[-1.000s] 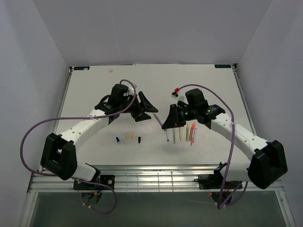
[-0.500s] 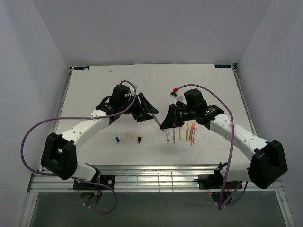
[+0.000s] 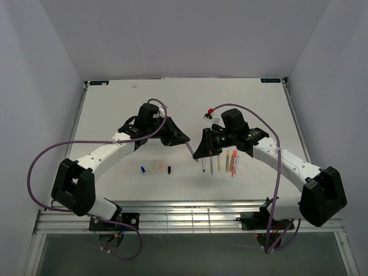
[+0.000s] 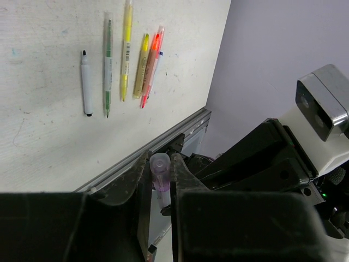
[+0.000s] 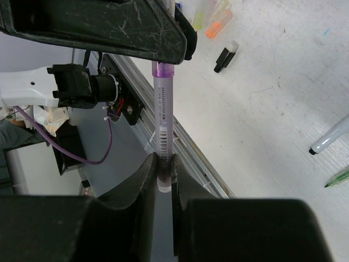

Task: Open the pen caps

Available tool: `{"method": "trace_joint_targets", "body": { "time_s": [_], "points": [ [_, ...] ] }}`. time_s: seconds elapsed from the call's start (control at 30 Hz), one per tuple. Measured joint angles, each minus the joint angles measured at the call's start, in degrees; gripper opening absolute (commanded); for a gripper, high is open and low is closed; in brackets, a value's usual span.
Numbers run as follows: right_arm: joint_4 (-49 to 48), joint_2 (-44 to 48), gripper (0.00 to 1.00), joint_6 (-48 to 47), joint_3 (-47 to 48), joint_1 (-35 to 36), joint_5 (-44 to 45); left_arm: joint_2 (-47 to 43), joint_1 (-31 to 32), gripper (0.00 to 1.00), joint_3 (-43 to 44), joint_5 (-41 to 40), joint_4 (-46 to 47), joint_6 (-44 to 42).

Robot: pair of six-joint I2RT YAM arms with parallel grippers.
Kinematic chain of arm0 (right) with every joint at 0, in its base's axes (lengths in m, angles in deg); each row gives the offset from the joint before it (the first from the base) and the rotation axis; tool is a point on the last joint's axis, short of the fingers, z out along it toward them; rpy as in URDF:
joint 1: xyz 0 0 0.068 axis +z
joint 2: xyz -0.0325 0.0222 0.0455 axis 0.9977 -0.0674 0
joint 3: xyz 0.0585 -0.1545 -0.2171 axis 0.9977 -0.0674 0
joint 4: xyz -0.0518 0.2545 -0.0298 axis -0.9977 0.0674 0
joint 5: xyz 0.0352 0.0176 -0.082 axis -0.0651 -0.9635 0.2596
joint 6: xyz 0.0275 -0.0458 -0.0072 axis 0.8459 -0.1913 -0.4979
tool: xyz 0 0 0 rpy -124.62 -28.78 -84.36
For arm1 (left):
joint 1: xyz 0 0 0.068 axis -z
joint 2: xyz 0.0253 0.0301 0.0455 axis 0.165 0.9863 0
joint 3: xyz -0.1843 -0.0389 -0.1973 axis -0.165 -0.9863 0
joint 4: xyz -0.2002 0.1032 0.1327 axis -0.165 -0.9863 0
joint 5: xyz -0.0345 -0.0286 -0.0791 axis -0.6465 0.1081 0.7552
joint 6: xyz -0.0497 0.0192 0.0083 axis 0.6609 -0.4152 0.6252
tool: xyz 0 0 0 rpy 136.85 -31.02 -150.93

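Top external: several loose caps [image 3: 160,167] lie on counter [image 3: 109,109], off their pens. Left wrist: left jaws clenched on purple cap [image 4: 160,166]. Right wrist: right jaws grasp purple pen [image 5: 163,131]. Crooked pull could make cap slip or pen bend.

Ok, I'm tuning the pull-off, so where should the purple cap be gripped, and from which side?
Pinch the short purple cap itself, across its width, from the end opposite the right gripper. That gripper clamps the barrel, leaving the cap end free; the left gripper pinches there.
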Motion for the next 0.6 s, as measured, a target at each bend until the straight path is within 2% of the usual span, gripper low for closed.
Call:
{"method": "trace_joint_targets", "body": {
  "time_s": [0.03,0.07,0.1,0.13,0.33,0.43,0.57,0.6],
  "points": [
    [0.02,-0.37,0.16,-0.07,0.11,0.00,-0.11,0.02,0.00,0.07,0.07,-0.17,-0.20,-0.20],
    [0.17,-0.83,0.20,-0.20,0.44,0.00,-0.31,0.04,0.00,0.05,0.13,-0.35,-0.50,-0.42],
    [0.42,-1.31,0.28,-0.26,0.87,0.04,-0.37,0.07,-0.02,0.03,0.20,-0.42,-0.74,-0.59],
    [0.61,-1.86,0.30,-0.37,1.40,0.07,-0.44,0.13,-0.13,0.01,0.26,-0.52,-0.83,-0.72],
    [1.31,-7.02,0.32,-1.49,7.17,0.11,-0.17,0.81,-0.11,0.00,1.46,-0.28,-1.25,-1.36],
    [1.33,-9.25,0.28,-1.49,9.11,0.11,-0.20,0.83,-0.11,0.00,1.64,-0.26,-1.79,-1.46],
    [1.27,-10.29,0.08,-1.44,9.40,0.22,-0.46,1.03,-0.11,0.00,1.75,-0.39,-2.36,-2.08],
    [1.36,-10.29,0.08,-1.42,9.40,0.31,-0.33,1.07,-0.11,0.00,1.75,-0.28,-2.60,-2.16]
  ]
}}
